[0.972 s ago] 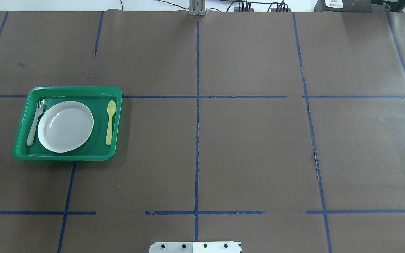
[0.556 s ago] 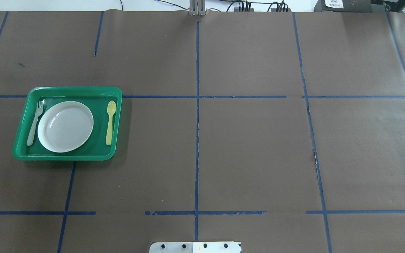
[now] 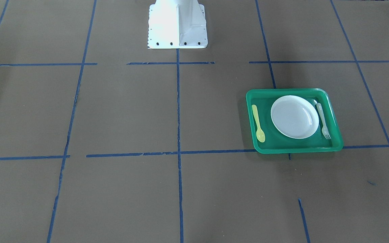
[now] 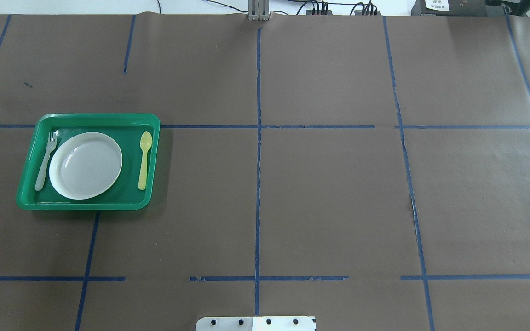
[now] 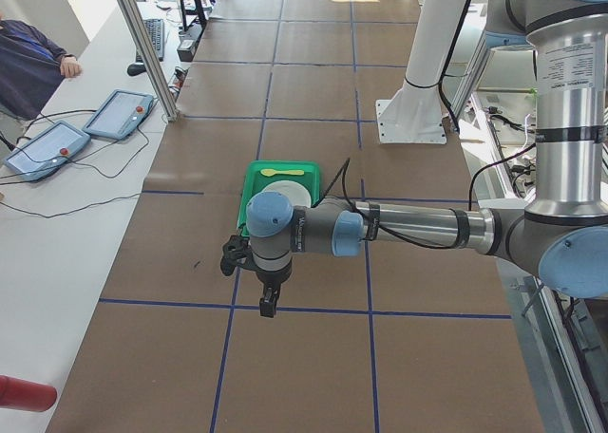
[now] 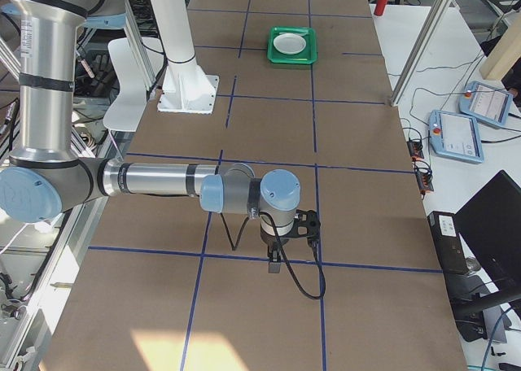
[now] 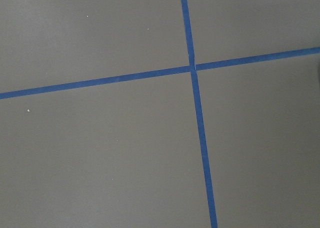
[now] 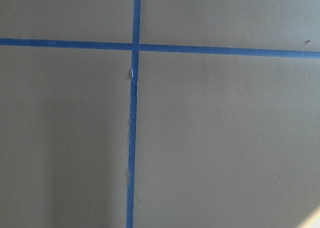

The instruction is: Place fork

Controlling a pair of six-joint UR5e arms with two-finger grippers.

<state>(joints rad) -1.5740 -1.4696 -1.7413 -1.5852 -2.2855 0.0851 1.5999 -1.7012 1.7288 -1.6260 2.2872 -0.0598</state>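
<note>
Green tray (image 4: pixel 85 205) sits on the brown-papered tabletop (image 4: pixel 329 197), with a wide stretch of paper to its right. The fork (image 4: pixel 44 163) lies inside, tight between the tray's left rim and the white plate (image 4: pixel 85 165). The yellow spoon (image 4: pixel 144 161) lies right of the plate. Nothing has shifted since earlier. The left hand (image 5: pixel 269 305) and right hand (image 6: pixel 275 264) hang above the tabletop, away from the tray; how far open they are cannot be told.

A glossy green plastic tray (image 4: pixel 81 205) holds a smooth white plastic plate (image 4: pixel 85 165), a pale translucent plastic fork (image 4: pixel 45 162) and a yellow plastic spoon (image 4: pixel 143 161). The bench (image 4: pixel 329 193) is matt brown paper with frayed blue tape (image 4: pixel 257 184).
</note>
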